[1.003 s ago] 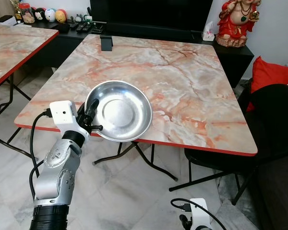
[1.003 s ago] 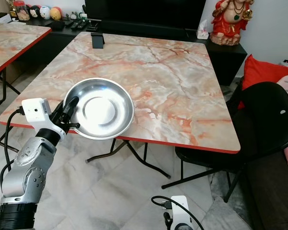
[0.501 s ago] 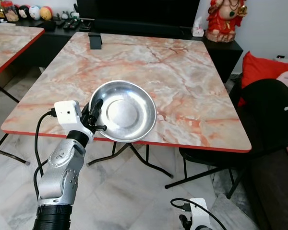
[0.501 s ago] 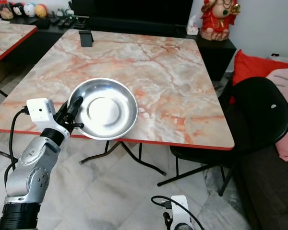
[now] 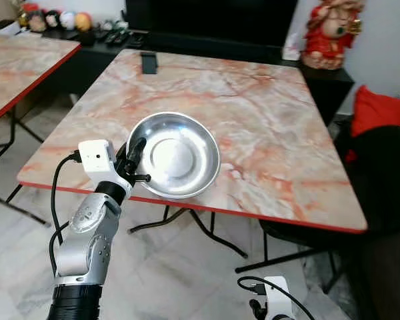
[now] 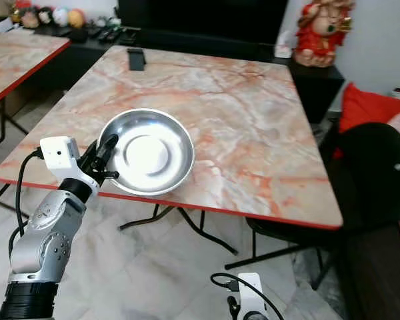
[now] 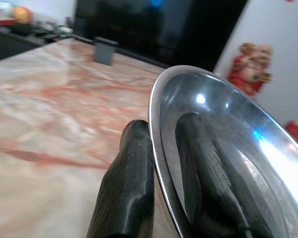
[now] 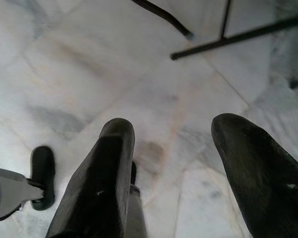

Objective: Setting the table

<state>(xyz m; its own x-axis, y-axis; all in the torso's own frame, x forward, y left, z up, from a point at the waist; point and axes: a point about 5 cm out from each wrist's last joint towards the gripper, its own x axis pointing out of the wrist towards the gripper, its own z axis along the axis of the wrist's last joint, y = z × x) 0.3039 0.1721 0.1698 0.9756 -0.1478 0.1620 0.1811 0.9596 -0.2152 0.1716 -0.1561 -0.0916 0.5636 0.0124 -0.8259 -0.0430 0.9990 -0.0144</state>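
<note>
A round steel bowl [image 5: 177, 155] hangs over the near left part of the marble table [image 5: 267, 113], its near rim past the red front edge. My left gripper [image 5: 135, 162] is shut on the bowl's left rim, one finger [image 7: 203, 173] inside the bowl [image 7: 228, 148] and the other finger [image 7: 126, 183] outside. The bowl is held up above the tabletop, not resting on it. My right gripper [image 8: 171, 168] hangs low near the floor, open and holding nothing.
A black chair [image 5: 380, 180] stands at the table's right side. A small black stand [image 5: 149, 62] sits at the table's far edge. A second marble table [image 5: 13, 67] is to the left. A dark cabinet with a red figurine [image 5: 330, 33] runs behind.
The view has swung slightly between frames. The bowl, still in my left gripper, has crept a little inward from the table's front edge. The right arm has moved a little.
</note>
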